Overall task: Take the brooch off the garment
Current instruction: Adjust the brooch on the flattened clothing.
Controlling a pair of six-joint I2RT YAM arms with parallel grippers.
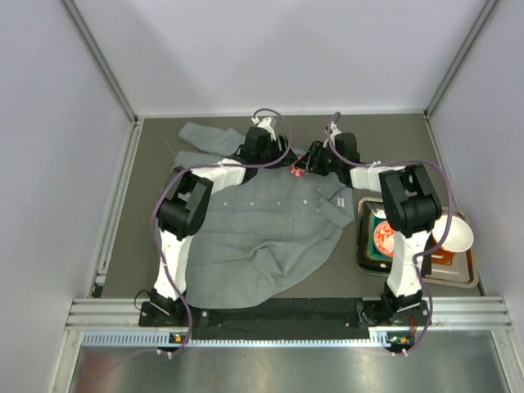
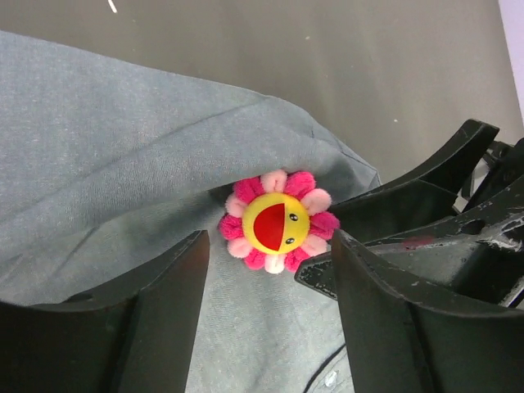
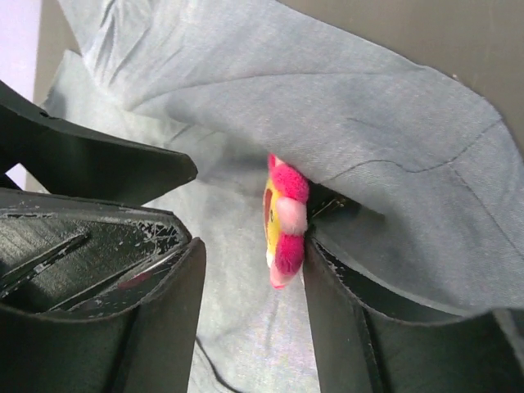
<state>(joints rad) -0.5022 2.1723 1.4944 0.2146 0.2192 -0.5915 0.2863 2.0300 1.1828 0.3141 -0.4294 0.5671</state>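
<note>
Since the brooch (image 2: 276,221) is pinned to the garment (image 2: 123,147) near the bench's far edge, both arms meet there — left gripper (image 2: 270,246) spread wide, right gripper (image 3: 250,246) open astride it, seemingly letting go.

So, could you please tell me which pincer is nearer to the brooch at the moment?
Right, seemingly: the right pincer has one finger against the brooch's rim. The left pincer faces its front, open fingers either side, apparently not touching.
</note>
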